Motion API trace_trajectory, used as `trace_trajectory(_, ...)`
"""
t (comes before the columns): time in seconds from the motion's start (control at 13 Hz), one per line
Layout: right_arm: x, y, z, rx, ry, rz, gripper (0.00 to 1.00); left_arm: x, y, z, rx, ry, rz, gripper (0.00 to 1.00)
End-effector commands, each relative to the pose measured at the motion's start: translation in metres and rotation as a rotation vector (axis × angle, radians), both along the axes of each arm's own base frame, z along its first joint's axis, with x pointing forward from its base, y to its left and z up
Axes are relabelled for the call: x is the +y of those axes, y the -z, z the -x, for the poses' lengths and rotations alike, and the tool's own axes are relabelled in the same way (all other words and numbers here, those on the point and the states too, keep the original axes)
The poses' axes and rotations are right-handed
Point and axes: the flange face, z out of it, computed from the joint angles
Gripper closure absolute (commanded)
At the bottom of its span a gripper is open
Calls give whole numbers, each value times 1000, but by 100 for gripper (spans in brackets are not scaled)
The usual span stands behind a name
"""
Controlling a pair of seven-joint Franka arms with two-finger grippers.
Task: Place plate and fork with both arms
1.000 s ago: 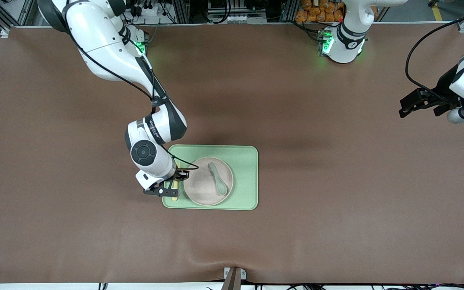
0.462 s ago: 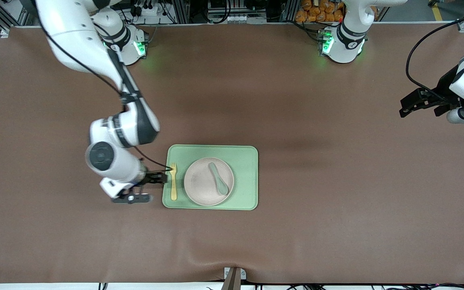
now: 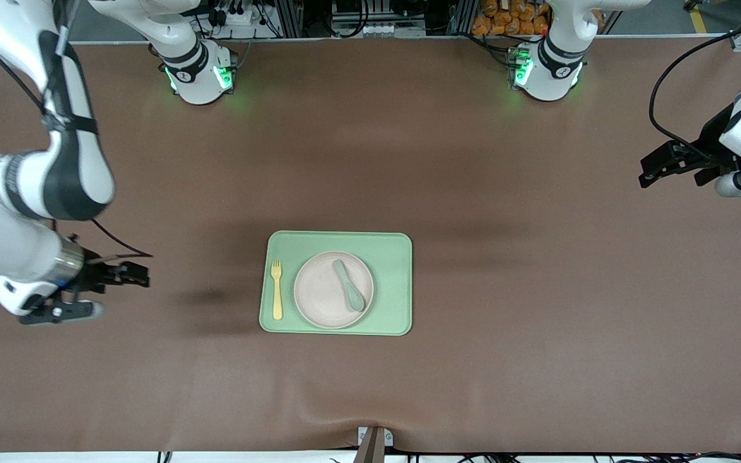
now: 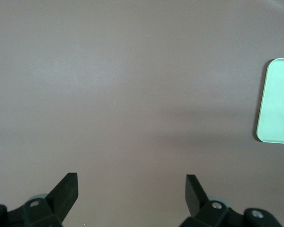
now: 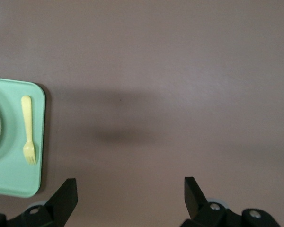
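The off-white plate (image 3: pixel 322 292) sits on the light-green tray (image 3: pixel 390 257), with a teal-green spoon (image 3: pixel 349 286) lying on it. The pale-yellow fork (image 3: pixel 276 289) lies on the tray beside the plate, toward the right arm's end; it also shows in the right wrist view (image 5: pixel 27 128). My right gripper (image 3: pixel 142 273) is open and empty over bare table, well off the tray toward the right arm's end; its wrist view (image 5: pixel 130 189) shows the jaws wide apart. My left gripper (image 3: pixel 646 175) is open and empty over the left arm's end of the table, waiting; in its wrist view (image 4: pixel 131 187) nothing is between the jaws.
The brown table mat (image 3: pixel 505 289) covers the whole surface. A corner of the tray shows in the left wrist view (image 4: pixel 277 101) and in the right wrist view (image 5: pixel 14 175). Both arm bases stand along the table edge farthest from the front camera.
My right gripper was at the fork on the tray, let it go, and has drawn far back toward the right arm's end. The fork stays on the tray. The left arm has not moved.
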Motion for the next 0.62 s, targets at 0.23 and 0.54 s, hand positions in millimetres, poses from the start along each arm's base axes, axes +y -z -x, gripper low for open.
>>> trace_trajectory(0.23,-8,-130,85,97,13,33,0,12,-8,-1,-8,16,-4,0)
trace_trajectory(0.54,-15,-192,114,131,54,33,0,11,-9,-1,-9,19,-1,0)
